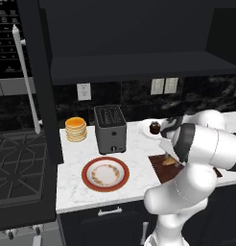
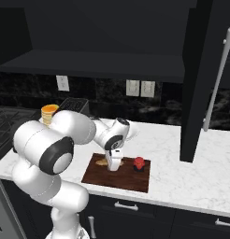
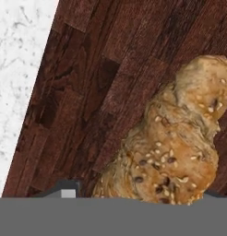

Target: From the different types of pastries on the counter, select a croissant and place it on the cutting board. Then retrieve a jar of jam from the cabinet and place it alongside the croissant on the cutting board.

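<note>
The golden-brown croissant (image 3: 175, 138) lies on the dark wooden cutting board (image 3: 87, 92), close under my hand. My gripper (image 3: 138, 194) points straight down at the board (image 2: 103, 177), its two tips spread wide to either side of the croissant's near end, with a small gap at the left tip. From the right base, the gripper (image 2: 115, 166) stands over the croissant (image 2: 101, 162). The red jar of jam (image 2: 139, 163) rests on the board a little further right. My forearm partly hides the croissant (image 1: 169, 161). The black cabinet (image 1: 139, 67) hangs open above the counter (image 1: 72, 187).
A dark cupcake (image 1: 154, 128) sits on a white plate behind the board. A black toaster (image 1: 110, 129), a stack of pancakes (image 1: 76, 129) and a red-rimmed plate (image 1: 105, 174) stand to the left. The cabinet door (image 2: 201, 79) hangs over the counter's right side. A stove (image 1: 19, 158) lies far left.
</note>
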Controlling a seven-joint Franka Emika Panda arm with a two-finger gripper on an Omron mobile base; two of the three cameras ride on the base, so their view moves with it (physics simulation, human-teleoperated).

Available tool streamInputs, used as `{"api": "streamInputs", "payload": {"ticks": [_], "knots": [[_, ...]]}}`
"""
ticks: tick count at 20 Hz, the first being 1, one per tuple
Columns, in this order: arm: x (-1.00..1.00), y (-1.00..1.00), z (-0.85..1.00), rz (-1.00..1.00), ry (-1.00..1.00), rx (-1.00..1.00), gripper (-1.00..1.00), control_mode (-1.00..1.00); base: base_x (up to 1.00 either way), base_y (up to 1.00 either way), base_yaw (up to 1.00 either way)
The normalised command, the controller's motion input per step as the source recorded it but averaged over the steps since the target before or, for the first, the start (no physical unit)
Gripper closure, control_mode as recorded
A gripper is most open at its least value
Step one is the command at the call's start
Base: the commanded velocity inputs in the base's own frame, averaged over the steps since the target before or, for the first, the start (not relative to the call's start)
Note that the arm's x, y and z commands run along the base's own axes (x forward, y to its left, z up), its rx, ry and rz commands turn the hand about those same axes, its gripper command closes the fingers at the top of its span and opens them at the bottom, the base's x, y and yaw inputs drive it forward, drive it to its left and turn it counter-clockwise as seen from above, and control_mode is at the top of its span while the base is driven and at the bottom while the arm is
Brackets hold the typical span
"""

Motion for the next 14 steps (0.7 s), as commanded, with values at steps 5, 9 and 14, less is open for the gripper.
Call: {"api": "streamInputs", "payload": {"ticks": [5, 9, 14], "knots": [[-0.26, -0.33, 0.16, -0.08, 0.00, 0.12, -1.00, -1.00, 0.00, 0.00, 0.00], [-0.17, 0.00, 0.57, -0.07, 0.00, 0.07, -1.00, -1.00, 0.00, 0.00, 0.00], [-0.01, 0.41, 0.77, -0.06, 0.00, 0.00, -1.00, -1.00, 0.00, 0.00, 0.00]]}}
